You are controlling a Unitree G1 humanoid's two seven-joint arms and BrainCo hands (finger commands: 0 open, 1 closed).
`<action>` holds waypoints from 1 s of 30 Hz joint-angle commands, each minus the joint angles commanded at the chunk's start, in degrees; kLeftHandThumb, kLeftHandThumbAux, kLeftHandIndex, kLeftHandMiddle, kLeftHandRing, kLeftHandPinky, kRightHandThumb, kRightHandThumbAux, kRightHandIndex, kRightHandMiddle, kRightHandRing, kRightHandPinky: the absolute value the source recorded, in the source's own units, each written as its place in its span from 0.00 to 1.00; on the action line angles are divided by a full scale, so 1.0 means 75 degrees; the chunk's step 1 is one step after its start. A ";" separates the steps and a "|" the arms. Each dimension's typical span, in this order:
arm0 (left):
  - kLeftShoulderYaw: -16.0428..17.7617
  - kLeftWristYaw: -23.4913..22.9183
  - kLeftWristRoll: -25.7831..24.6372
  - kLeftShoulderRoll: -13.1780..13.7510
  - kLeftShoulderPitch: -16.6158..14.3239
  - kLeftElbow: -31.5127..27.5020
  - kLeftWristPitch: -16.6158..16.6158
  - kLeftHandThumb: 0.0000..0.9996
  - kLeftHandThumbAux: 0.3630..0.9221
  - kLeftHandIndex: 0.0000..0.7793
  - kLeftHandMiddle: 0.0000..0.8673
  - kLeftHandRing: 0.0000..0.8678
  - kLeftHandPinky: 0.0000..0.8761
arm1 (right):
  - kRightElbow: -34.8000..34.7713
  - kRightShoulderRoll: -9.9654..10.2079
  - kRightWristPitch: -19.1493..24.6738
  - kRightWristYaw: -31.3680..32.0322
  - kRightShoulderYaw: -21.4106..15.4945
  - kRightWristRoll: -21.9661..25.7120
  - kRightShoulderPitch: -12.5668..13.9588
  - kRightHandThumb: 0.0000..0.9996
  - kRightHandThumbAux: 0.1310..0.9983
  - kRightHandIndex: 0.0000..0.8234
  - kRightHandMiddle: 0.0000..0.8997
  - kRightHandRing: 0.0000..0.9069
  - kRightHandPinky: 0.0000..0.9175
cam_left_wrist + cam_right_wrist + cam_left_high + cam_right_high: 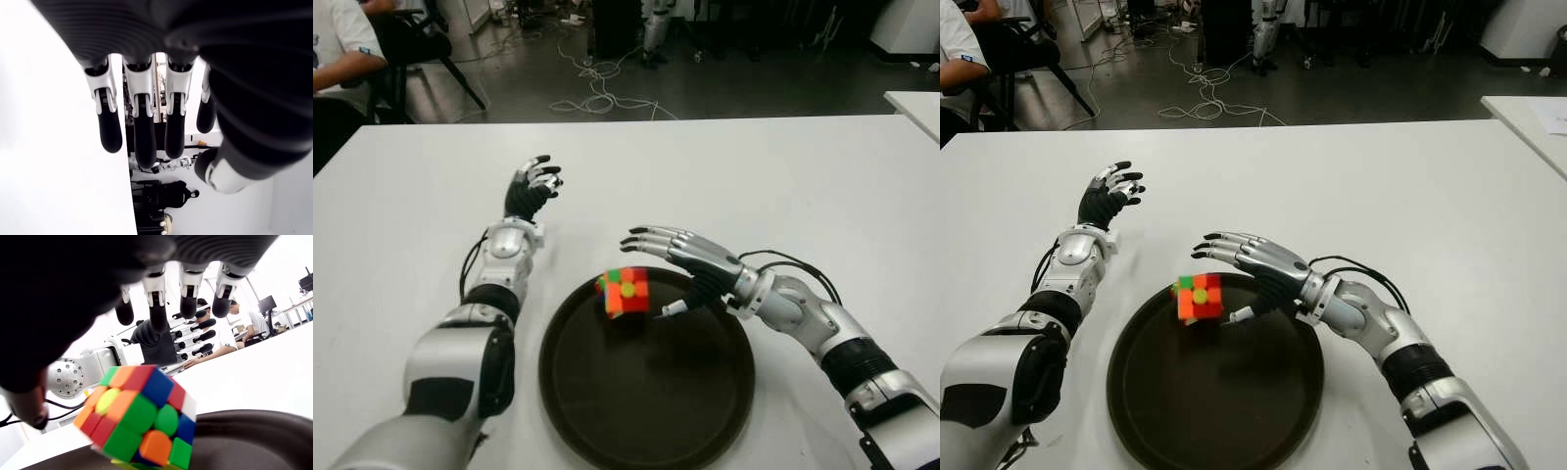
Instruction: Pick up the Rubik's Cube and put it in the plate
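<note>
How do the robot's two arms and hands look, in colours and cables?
Both arms have silver shells with black joint sections. The left hand and right hand have silver fingers with black tips. Black cables loop beside each wrist.

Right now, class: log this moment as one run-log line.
Rubik's Cube: in plate, far rim | right hand: open, fingers over cube, not gripping | left hand: open, left of plate

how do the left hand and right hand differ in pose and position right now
The right hand hovers over the plate's far rim beside the Rubik's Cube, fingers pointing toward the robot's left. The left hand shows farther out over the bare table, away from the plate, fingers pointing forward. Both are open, holding nothing.
</note>
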 joint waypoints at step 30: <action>-0.0048 0.0085 0.0079 0.0074 -0.0006 0.0046 0.0055 0.48 0.61 0.26 0.35 0.36 0.33 | 0.3397 0.0536 0.1522 0.0215 -0.1760 0.2303 -0.2340 0.06 0.51 0.01 0.07 0.07 0.08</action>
